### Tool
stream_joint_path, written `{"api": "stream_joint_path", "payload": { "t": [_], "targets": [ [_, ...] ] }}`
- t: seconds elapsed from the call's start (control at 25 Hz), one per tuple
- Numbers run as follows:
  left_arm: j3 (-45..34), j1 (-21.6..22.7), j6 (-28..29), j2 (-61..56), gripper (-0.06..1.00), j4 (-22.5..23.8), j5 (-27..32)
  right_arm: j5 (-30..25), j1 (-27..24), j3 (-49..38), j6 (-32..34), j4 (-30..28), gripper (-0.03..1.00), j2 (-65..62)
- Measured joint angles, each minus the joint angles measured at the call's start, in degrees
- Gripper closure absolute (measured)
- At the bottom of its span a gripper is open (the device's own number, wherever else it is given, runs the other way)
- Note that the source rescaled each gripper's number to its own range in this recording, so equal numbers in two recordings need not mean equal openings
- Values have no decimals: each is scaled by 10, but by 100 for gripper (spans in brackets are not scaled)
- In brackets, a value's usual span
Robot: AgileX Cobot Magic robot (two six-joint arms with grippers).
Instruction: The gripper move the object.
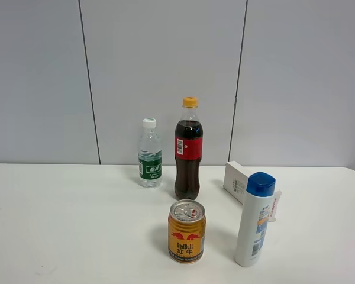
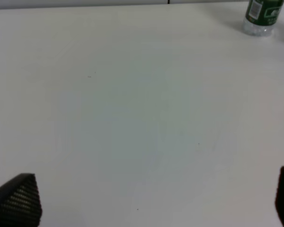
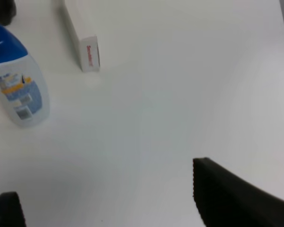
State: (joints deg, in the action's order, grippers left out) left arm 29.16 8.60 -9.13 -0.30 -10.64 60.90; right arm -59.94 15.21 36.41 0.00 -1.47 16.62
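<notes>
My right fingers (image 3: 109,198) stand apart with nothing between them, hovering over bare table (image 3: 180,94). My left fingers (image 2: 156,198) are spread too, empty, over an empty stretch on the left side, with only the green-labelled water bottle (image 2: 261,16) far off. The object (image 3: 80,40), the flat white box with red lettering on its end, lies on the right side of the table, just behind the blue-capped bottle (image 3: 16,80) and well apart from my right fingers. As I judge it, nothing is done yet: the reach, the grip and the move are all left.
</notes>
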Motion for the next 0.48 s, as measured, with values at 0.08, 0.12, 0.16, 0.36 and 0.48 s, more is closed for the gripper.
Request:
{"api": "stream_joint_path", "payload": {
  "t": [0.08, 0.12, 0.16, 0.36, 0.48],
  "targets": [
    [0, 0, 0, 0, -6, 0, 0, -10, 0, -4, 0, 0, 25, -29],
    [0, 0, 0, 0, -6, 0, 0, -16, 0, -5, 0, 0, 20, -39],
    [0, 0, 0, 0, -6, 0, 0, -19, 0, -5, 0, 0, 15, -45],
    [0, 0, 0, 0, -6, 0, 0, -29, 0, -5, 0, 4, -1, -53],
    [0, 0, 0, 0, -6, 0, 0, -28, 0, -16, 0, 7, -3, -64]
  ]
}}
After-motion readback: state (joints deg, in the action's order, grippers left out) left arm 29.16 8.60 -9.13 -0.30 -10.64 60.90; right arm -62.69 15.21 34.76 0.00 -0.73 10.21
